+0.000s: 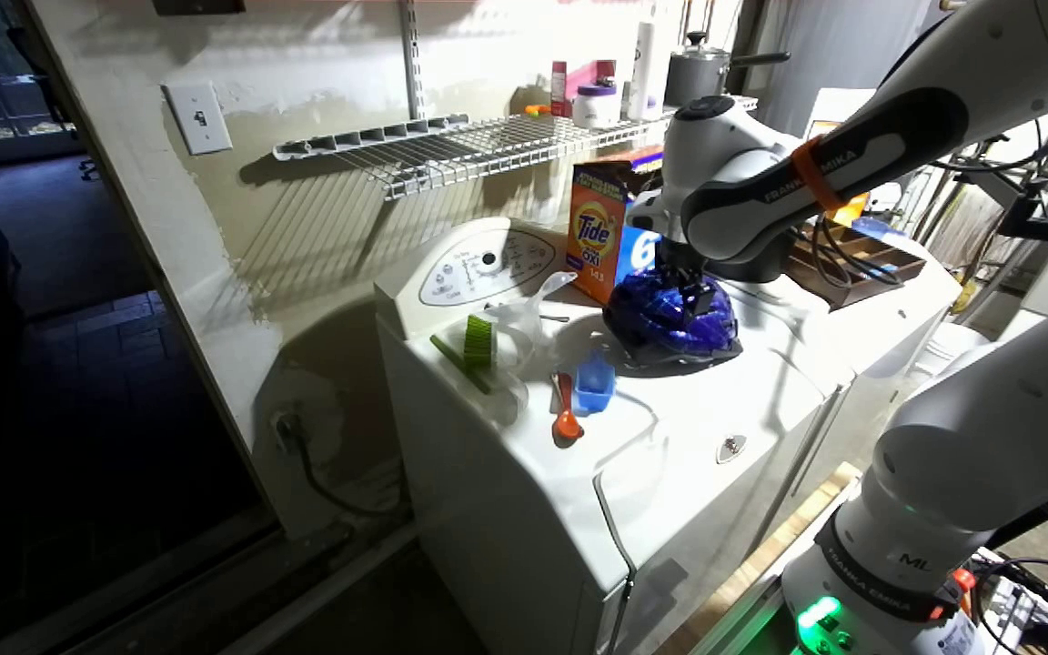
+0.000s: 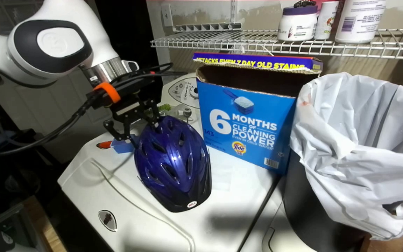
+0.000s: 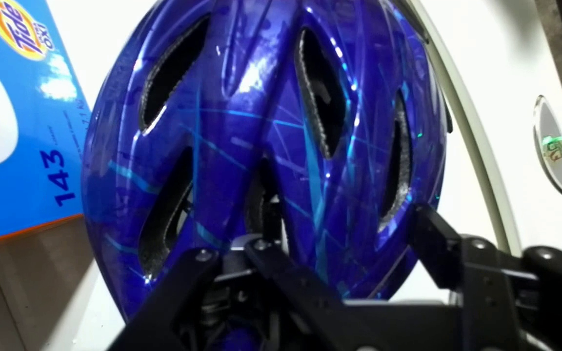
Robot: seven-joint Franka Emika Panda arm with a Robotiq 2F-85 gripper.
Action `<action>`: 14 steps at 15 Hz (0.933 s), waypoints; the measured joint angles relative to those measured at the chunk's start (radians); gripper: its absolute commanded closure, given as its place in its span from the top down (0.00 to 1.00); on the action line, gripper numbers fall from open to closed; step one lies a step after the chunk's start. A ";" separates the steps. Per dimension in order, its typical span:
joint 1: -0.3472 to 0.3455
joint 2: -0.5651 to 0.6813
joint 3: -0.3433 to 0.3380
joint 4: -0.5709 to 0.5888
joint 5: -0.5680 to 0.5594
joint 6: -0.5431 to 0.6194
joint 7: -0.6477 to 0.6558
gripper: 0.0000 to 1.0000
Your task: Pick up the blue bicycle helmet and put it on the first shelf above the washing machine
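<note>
Helmet: you are seeing the blue bicycle helmet [image 2: 173, 157] sitting dome up on the worktop [image 1: 697, 409], which here is the top of the washing machine [image 1: 497, 509].

Pincer: you are holding the pincer [image 2: 145, 135] at the helmet, at the end opposite the dark visor [image 2: 173, 202]. Its fingers [image 3: 439, 248] are standing apart. In the wrist view one is reaching to a vent slot and one is lying along the outer side, with a strip of shell sitting between them. Whether they are squeezing that strip, the views are not letting you tell.

First shelf: the pale wire first shelf [image 1: 478, 164] is running along the wall, above the control panel [image 1: 488, 264] and higher than the helmet. In both exterior views it is carrying a purple-lidded white jar [image 1: 595, 109]; in an exterior view a lidded grey pot [image 1: 697, 77] is standing farther along.

Neighbours: just beside the helmet, the Tide carton [image 2: 247, 115] is standing upright, top flap raised; contact between the two you cannot be judging from here. Beside the carton, a dark bin [image 2: 306, 203] is wearing a white liner [image 2: 380, 182]. Toward the panel, a green brush [image 1: 479, 342] is lying; a red spoon [image 1: 566, 423] and a blue scoop [image 1: 594, 387] are lying side by side, the scoop nearer the helmet.
</note>
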 measured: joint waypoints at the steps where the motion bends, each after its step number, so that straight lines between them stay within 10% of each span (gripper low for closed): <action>1: 0.000 0.000 0.000 0.003 -0.001 0.000 -0.003 0.38; 5: 0.000 0.000 0.001 0.012 -0.003 0.000 -0.012 0.21; 14: -0.001 0.016 0.001 0.035 -0.003 -0.015 -0.013 0.21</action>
